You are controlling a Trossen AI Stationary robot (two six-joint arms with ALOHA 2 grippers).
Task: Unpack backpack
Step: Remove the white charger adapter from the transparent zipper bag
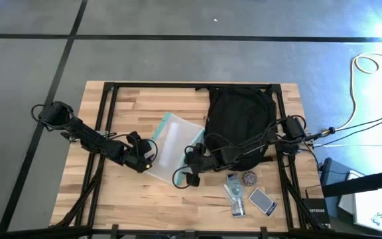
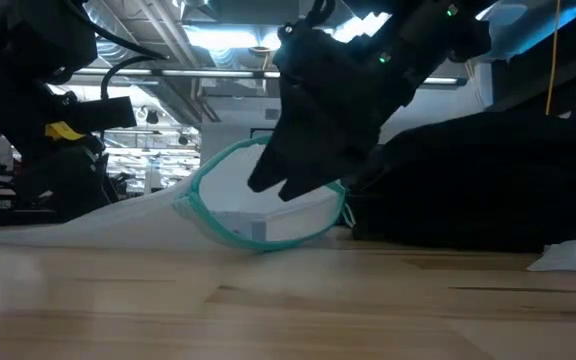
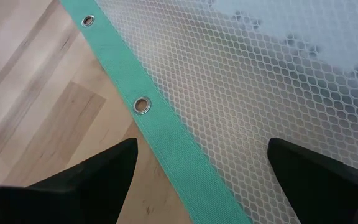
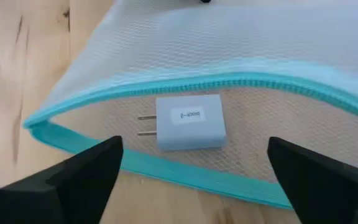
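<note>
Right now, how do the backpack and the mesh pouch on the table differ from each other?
The backpack is black, opaque and bulky; the mesh pouch is pale, see-through, teal-edged and mostly flat. The pouch's mouth gapes open, showing a white charger inside; the backpack's contents stay hidden. The open left hand is at the pouch's edge, and the open right hand is at the pouch's mouth; neither is on the backpack. Both lie on the wooden table, side by side.

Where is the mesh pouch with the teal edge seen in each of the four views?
High view: the pouch lies mid-table, between both hands, left of the backpack.
Low view: its teal-rimmed open mouth is at centre, behind the right hand.
Left wrist view: teal band with eyelets and mesh fill the frame.
Right wrist view: open mouth, a white charger inside.
Shared landmark: the teal edge.
</note>
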